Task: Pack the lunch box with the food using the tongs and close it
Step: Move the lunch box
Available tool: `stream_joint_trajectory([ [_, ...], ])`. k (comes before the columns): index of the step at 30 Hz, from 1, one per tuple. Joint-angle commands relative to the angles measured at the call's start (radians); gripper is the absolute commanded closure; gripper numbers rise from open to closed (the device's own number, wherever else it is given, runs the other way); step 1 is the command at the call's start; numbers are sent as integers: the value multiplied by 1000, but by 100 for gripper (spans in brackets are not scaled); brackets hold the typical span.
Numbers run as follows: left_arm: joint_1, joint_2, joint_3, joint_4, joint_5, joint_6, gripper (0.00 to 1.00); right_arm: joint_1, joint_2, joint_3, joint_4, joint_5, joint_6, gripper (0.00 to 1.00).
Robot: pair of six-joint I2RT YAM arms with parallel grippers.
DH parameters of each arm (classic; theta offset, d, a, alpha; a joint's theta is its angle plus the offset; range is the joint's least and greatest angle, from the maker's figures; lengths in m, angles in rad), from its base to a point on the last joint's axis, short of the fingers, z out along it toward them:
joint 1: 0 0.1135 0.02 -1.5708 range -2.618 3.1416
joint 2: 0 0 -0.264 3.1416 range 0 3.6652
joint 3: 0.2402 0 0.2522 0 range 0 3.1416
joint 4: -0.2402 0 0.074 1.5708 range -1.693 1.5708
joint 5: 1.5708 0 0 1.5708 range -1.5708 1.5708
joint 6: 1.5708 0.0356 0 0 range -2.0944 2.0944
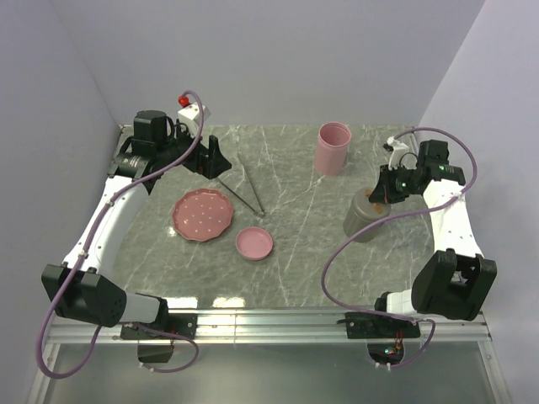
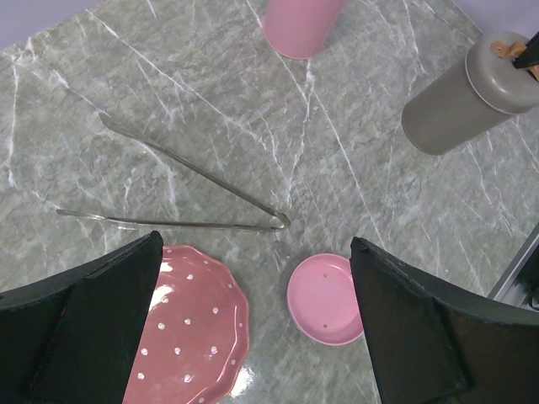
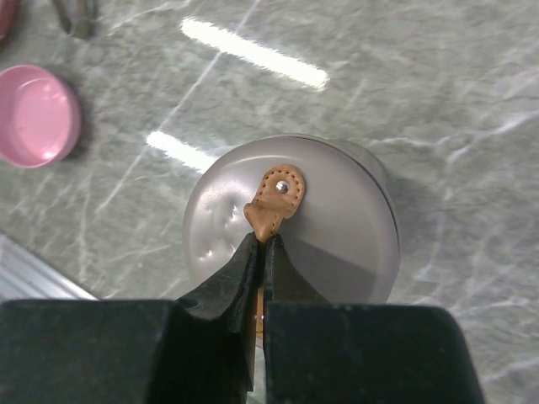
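Note:
The silver tongs lie flat on the marble table as a narrow V, beyond the pink dotted plate. My left gripper hovers above them, open and empty. The lunch box is a grey cylinder with a grey lid at the right. My right gripper is shut on the tan leather tab at the middle of that lid. No food shows on the plate or anywhere else in view.
A small shallow pink dish sits right of the plate. A tall pink cup stands at the back. White walls enclose the left, back and right sides. A metal rail runs along the near edge.

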Motion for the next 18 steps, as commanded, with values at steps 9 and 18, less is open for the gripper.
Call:
stream_joint_trajectory([
  [9,6,0,-3,37,34,-14,1,11,16,-73,-192,-101,-9,100],
  [18,8,6,-1,43,40,-26,1,68,-50,-162,-178,-145,-29,100],
])
